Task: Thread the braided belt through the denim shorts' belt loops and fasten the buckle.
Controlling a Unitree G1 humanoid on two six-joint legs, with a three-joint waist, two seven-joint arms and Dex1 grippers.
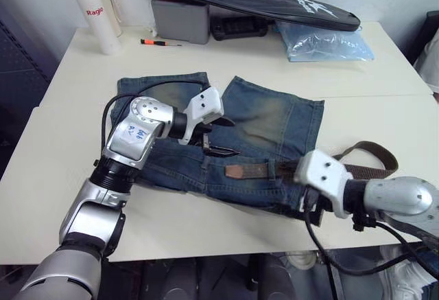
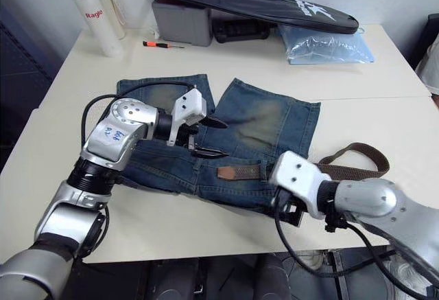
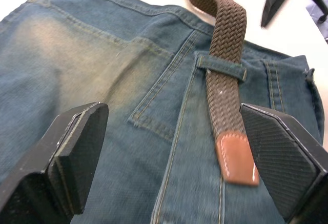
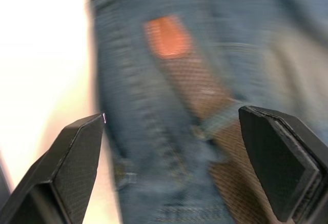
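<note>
On the white worktop (image 1: 62, 169) the denim shorts (image 1: 274, 118) are spread flat, waistband toward the robot. The braided belt (image 3: 224, 39) is laid along the waistband and passed under one belt loop (image 3: 220, 70), its tan tip (image 3: 236, 158) left resting on the denim (the rest trails off to the right). The left hand (image 3: 174, 157) is held wide above the tip, nothing gripped. The right hand (image 4: 171, 167) is also spread wide over the belt, empty.
</note>
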